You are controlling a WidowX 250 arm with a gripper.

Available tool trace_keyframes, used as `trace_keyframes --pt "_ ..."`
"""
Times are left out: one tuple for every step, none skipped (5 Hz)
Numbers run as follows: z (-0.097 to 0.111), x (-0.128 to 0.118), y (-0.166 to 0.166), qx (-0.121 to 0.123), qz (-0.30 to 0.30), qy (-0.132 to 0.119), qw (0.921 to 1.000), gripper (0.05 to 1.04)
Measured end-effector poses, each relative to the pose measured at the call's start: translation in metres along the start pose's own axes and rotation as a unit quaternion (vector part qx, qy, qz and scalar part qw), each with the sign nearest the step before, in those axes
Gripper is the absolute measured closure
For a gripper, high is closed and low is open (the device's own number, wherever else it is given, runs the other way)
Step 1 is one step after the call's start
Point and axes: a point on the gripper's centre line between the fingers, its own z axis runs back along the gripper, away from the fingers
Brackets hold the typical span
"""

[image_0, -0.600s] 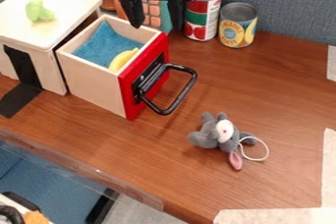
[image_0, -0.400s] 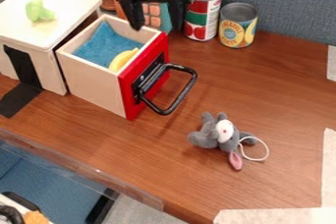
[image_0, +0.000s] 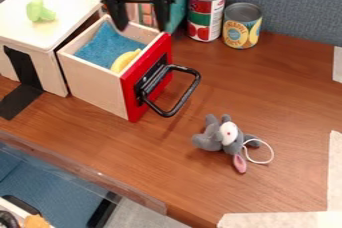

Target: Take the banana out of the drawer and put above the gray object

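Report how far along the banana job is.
The drawer is already open. Nothing is in hand: the open gripper hangs empty over the drawer's far end. Left to do: grasp the banana, lying inside, lift it out and set it above the gray plush mouse.

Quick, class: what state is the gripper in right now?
Gripper: open, its two fingers apart, holding nothing; the banana lies in the drawer.

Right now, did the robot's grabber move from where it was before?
Yes. The gripper has moved toward the picture's left, so there is now a wider gap between it and the red-and-green can.
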Motion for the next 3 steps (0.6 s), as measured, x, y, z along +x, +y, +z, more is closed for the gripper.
trace_keyframes --pt "0.003 0.004 0.022 0.006 0.005 -0.015 0.9999 0.083" --pt "-0.018 0.001 0.035 0.007 -0.019 0.011 0.9997 0.083" --pt "-0.044 -0.001 0.042 -0.008 -0.017 0.049 0.9986 0.083"
